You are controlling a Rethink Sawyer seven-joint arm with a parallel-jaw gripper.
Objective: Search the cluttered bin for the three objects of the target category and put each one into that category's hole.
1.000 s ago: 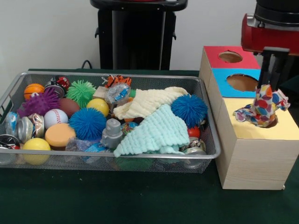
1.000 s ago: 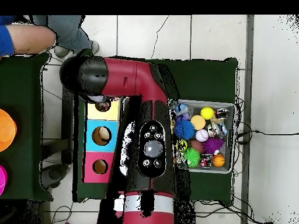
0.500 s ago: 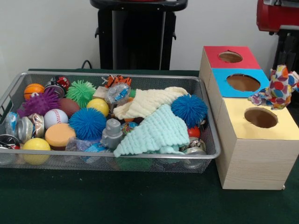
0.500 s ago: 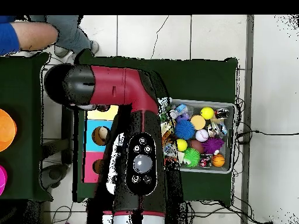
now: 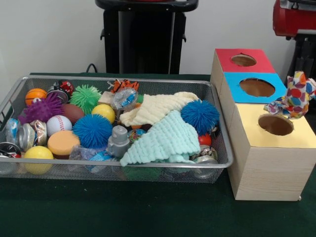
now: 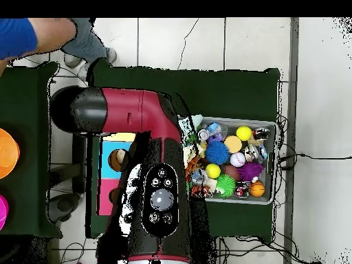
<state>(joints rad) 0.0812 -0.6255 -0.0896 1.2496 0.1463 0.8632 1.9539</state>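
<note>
At the right edge of the front view, a polka-dot cloth (image 5: 293, 100) is hanging above the box's yellow hole (image 5: 275, 124), while the end effector's grip is staying unreadable.

No text, label, brand, number or sign can be read in either view. The wire bin (image 5: 217, 148) holds some small wrapped items and cans with printed surfaces, but their markings are too small to make out. The box (image 5: 269, 168) beside it carries only plain colour panels.
</note>
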